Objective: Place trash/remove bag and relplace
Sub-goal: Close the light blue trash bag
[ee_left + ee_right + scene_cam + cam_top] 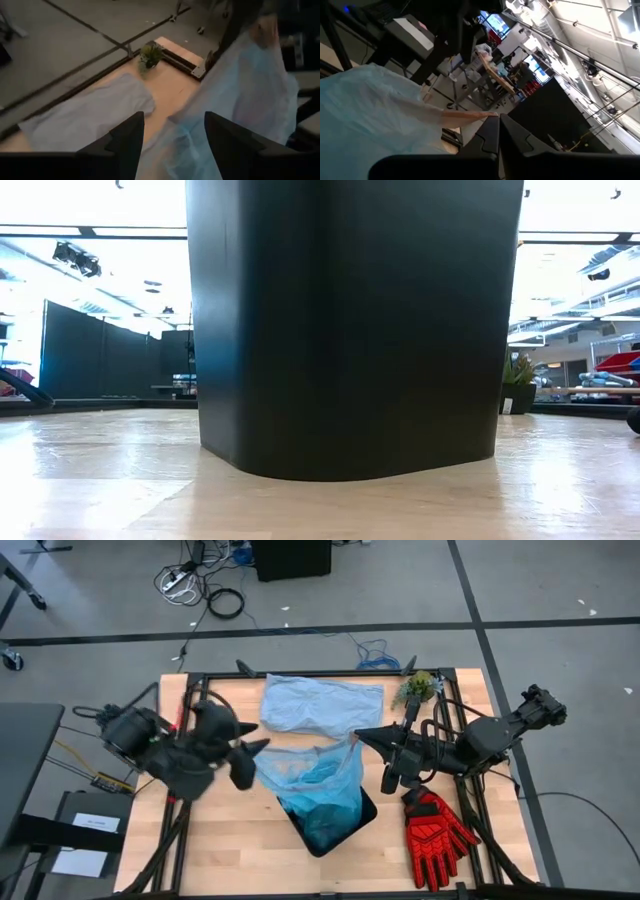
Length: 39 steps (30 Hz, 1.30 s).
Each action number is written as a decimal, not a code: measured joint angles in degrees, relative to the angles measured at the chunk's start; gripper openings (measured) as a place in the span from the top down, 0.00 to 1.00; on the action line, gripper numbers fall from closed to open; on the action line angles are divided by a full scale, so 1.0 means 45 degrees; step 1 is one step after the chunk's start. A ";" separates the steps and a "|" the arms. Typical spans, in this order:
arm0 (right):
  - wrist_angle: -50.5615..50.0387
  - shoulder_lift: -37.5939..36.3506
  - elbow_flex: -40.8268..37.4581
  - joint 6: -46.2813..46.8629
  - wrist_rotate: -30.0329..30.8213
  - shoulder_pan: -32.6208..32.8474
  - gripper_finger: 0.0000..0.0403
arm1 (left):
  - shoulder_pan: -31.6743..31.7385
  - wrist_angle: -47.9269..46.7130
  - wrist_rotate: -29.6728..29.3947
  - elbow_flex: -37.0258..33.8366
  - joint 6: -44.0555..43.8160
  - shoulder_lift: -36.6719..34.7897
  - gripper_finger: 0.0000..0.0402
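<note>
The cyan bag (pixel 310 775) stands pulled up out of the black bin (pixel 366 812), its lower part still inside. My right gripper (pixel 358 734) is shut on the bag's right rim. My left gripper (pixel 255 760) is open at the bag's left rim, and in the left wrist view its fingers (pixel 125 137) frame the pale film of the bag (pixel 250 85). The trash is hidden. The bin (pixel 350 330) fills the low view. My right gripper pinches the bag's upper rim (pixel 479 115) on its right side between its two shut fingers. The fingers come nearly level from the table's right. The film runs taut from the fingertips down toward the bin. Whether my left gripper touches the bag, I cannot tell.
A paler grey-blue bag (pixel 320 705) lies flat behind the bin toward the far edge. A small green plant (pixel 418 688) stands at the far right corner. Red gloves (pixel 435 830) lie at the near right. Bare wood shows at the near left.
</note>
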 joint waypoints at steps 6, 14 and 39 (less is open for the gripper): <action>-0.0033 -0.0002 -0.0002 0.0285 -0.0010 0.0006 1.00 | 0.0018 -0.0016 0.0636 -0.1127 -0.1090 -0.0567 0.50; -0.0591 -0.0005 0.0001 0.0851 -0.0282 0.0096 1.00 | 0.0152 0.0003 0.1784 -0.3339 -0.1042 -0.0599 0.55; -0.1120 0.0165 -0.0002 0.1888 -0.0194 0.0244 1.00 | 0.5890 0.0000 0.8199 -0.4194 0.1003 -0.1573 0.34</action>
